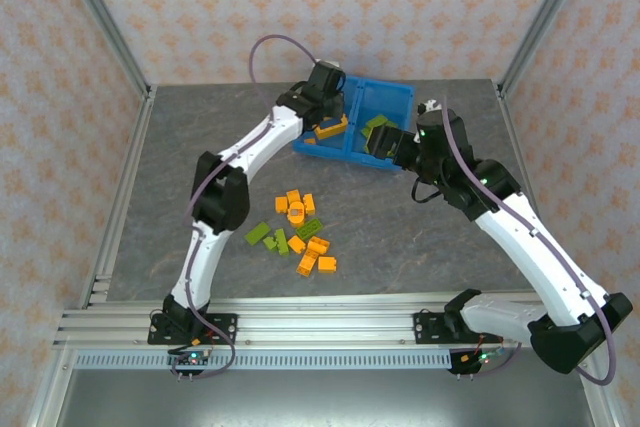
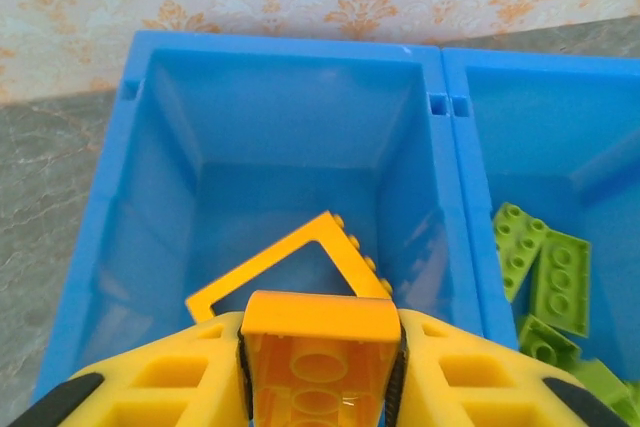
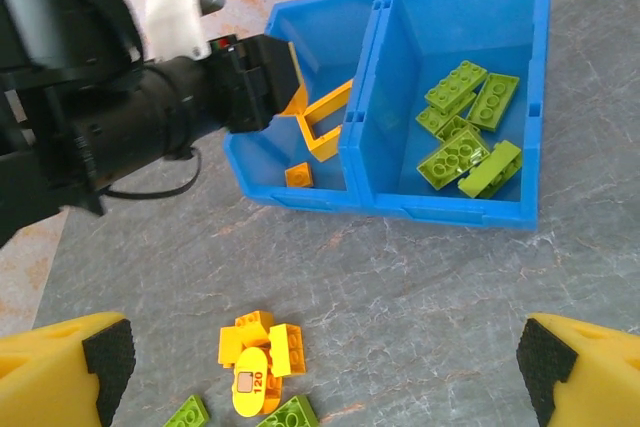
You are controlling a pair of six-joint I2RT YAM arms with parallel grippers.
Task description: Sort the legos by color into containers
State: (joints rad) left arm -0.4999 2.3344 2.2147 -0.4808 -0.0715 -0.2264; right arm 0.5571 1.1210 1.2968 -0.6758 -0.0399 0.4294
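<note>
My left gripper [image 2: 320, 335] hangs over the left compartment [image 2: 280, 97] of the blue bin [image 1: 380, 84], opening around an orange brick [image 2: 318, 315] that sits between its pads. Below it a flat orange frame [image 2: 300, 252] leans inside that compartment, and a small orange brick [image 3: 299, 176] lies on its floor. Several lime green bricks [image 3: 468, 137] lie in the right compartment [image 3: 500, 37]. On the table, loose orange and green legos [image 1: 300, 232] form a pile. My right gripper [image 3: 320, 377] stands open and holds nothing, just in front of the bin, at its right half [image 1: 388, 147].
The left arm [image 3: 130, 117] reaches across the table to the bin's left side. A middle wall [image 2: 455, 197] splits the bin. Bare grey table [image 3: 450, 307] lies between the bin and the pile. Metal frame posts and patterned walls enclose the table.
</note>
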